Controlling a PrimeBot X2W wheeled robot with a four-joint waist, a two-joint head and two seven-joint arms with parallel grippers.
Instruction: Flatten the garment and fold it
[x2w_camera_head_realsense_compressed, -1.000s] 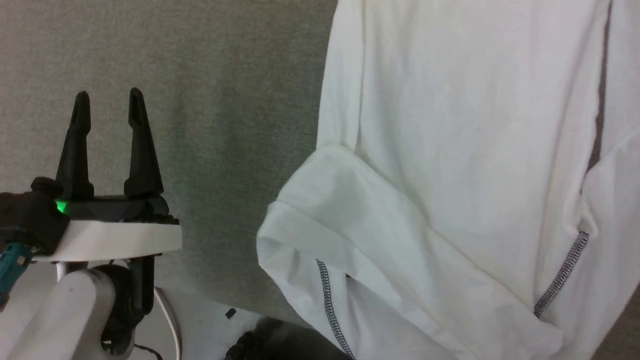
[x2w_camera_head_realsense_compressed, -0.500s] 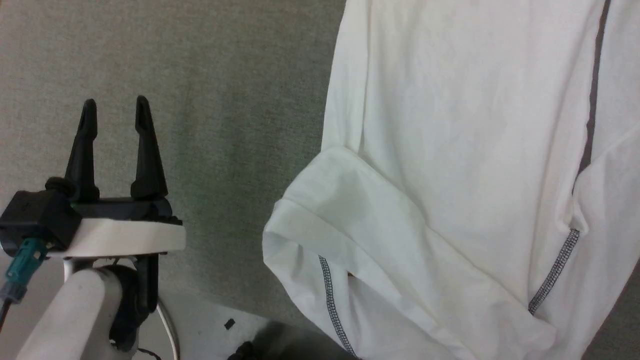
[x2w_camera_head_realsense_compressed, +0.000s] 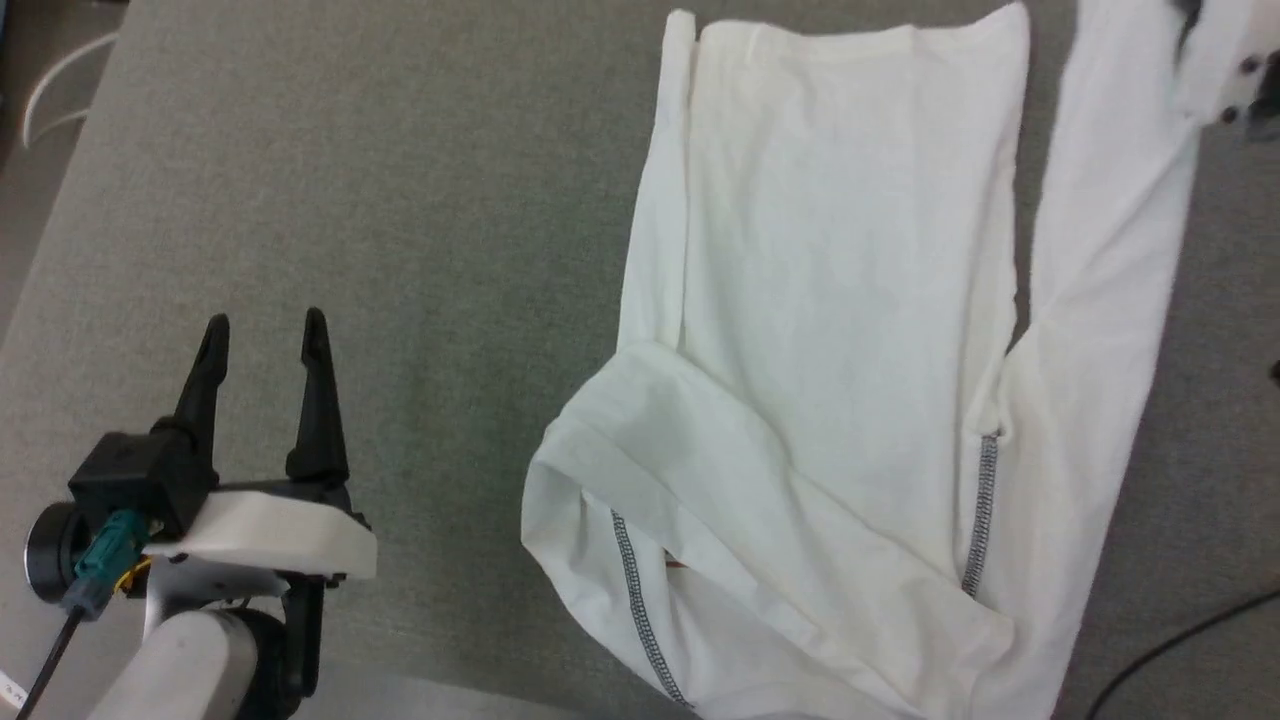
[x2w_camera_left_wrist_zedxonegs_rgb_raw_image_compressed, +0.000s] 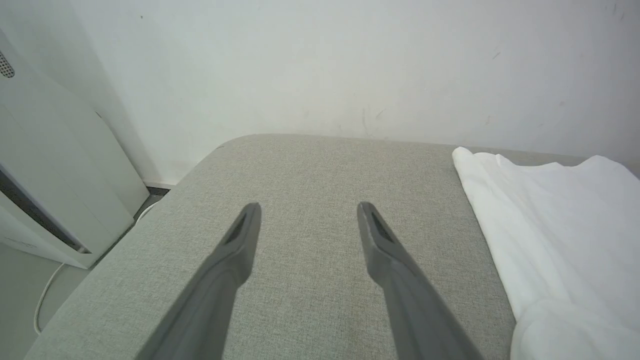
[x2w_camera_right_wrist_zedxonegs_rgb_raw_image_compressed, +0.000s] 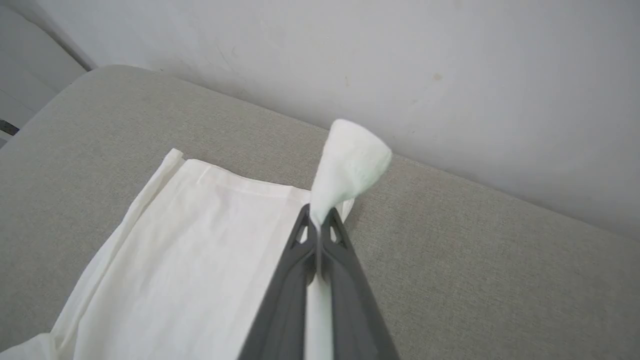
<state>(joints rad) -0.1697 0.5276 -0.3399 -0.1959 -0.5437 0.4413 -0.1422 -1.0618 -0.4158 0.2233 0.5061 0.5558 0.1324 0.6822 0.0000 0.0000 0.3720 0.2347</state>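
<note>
At one o'clock the right claw (x2w_camera_right_wrist_zedxonegs_rgb_raw_image_compressed: 317, 222) had just pinched the sleeve tip (x2w_camera_right_wrist_zedxonegs_rgb_raw_image_compressed: 350, 157) of the garment (x2w_camera_head_realsense_compressed: 830, 300), likely to fold it over, while the left claw (x2w_camera_head_realsense_compressed: 264, 328) sat spread wide.

The garment (x2w_camera_head_realsense_compressed: 830, 300) is plain white, its only pattern two lines of dark grey, ladder-like stitching (x2w_camera_head_realsense_compressed: 635, 590) along the seams. The table (x2w_camera_head_realsense_compressed: 400, 200) is a pale grey-green cloth with a fine woven fleck. The left claw (x2w_camera_head_realsense_compressed: 265, 322) has black fingers above a white plate (x2w_camera_head_realsense_compressed: 270, 535) with a teal plug (x2w_camera_head_realsense_compressed: 100, 580) beside it, while the right claw (x2w_camera_right_wrist_zedxonegs_rgb_raw_image_compressed: 319, 215) shows dark grey against the white garment and the table cloth.
</note>
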